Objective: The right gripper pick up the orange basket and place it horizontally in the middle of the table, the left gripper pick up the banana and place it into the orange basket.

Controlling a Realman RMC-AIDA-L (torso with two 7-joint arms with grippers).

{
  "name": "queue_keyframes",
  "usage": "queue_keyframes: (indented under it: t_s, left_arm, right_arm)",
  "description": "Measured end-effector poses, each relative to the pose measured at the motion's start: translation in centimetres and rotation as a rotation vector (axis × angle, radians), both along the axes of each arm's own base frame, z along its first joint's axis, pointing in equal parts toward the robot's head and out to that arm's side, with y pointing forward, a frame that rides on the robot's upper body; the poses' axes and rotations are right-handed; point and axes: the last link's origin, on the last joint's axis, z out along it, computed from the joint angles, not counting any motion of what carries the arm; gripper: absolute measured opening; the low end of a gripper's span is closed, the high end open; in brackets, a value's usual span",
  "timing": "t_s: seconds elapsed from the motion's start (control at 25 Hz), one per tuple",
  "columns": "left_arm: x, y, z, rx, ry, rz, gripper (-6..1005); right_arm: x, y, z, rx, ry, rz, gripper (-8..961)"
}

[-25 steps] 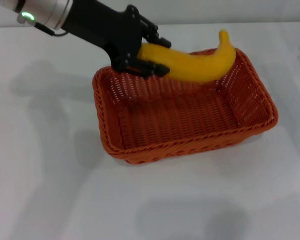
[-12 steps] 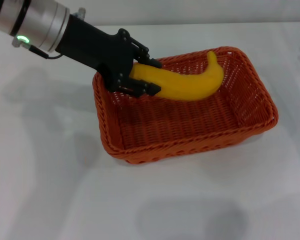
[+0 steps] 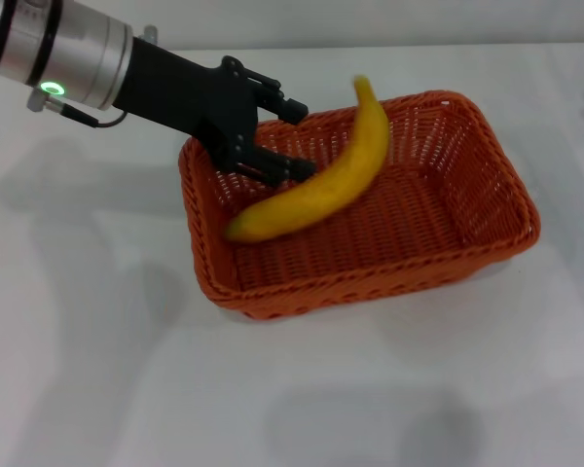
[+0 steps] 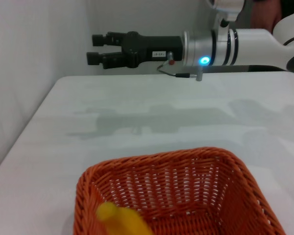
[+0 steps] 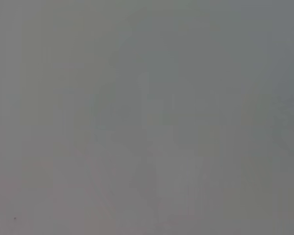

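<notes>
The orange basket (image 3: 370, 284) lies lengthwise across the middle of the white table (image 3: 97, 370). The yellow banana (image 3: 321, 185) rests diagonally inside it, its stem end sticking up over the back rim. My left gripper (image 3: 298, 140) hovers at the basket's back left corner, open, its lower finger just beside the banana but not holding it. In the left wrist view the basket (image 4: 161, 157) and a bit of banana (image 4: 120, 221) show. My right gripper (image 4: 99, 48) hangs far off above the table's other side, open and holding nothing.
The left arm's silver body with its green light (image 3: 51, 89) reaches in from the back left. The right wrist view is plain grey and shows nothing. Bare tabletop surrounds the basket on all sides.
The left gripper lowered the banana into the basket and opened. The banana dropped free and swung so that it now lies diagonally with one end on the basket floor.
</notes>
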Motion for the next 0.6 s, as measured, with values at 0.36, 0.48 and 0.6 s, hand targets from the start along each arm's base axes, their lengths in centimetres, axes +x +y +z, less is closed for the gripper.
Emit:
queue_keyframes:
  t_s: [0.36, 0.48, 0.6]
  left_arm:
    - [-0.5, 0.9, 2.4, 0.171, -0.188, 0.056, 867]
    - [-2.0, 1.0, 5.0, 0.351, -0.381, 0.092, 894]
    - [-5.2, 0.4, 7.7, 0.549, -0.594, 0.185, 894]
  right_arm:
    - [0.3, -0.3, -0.1, -0.001, 0.001, -0.008, 877]
    - [0.4, -0.4, -0.1, 0.0, 0.002, -0.008, 877]
    - [0.4, -0.5, 0.0, -0.001, 0.01, -0.006, 877]
